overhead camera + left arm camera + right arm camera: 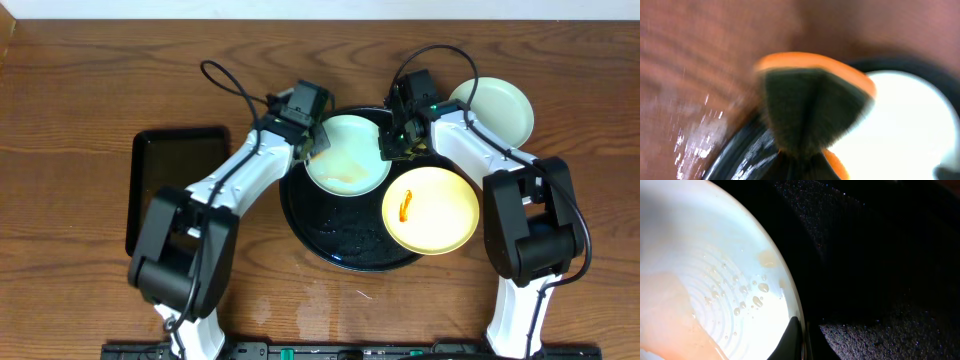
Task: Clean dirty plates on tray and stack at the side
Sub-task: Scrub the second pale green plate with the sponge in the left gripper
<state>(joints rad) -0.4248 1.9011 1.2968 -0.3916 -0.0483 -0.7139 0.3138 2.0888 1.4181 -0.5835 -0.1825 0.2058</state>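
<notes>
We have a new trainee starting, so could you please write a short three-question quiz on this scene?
1. True or false: the yellow plate carries an orange smear.
2. How many plates lie wholly off the round tray? A none, B one, C three.
3. Fill in: the left gripper holds a ____.
Key: 1 true. 2 B, the mint plate at top right. 3 sponge.
</notes>
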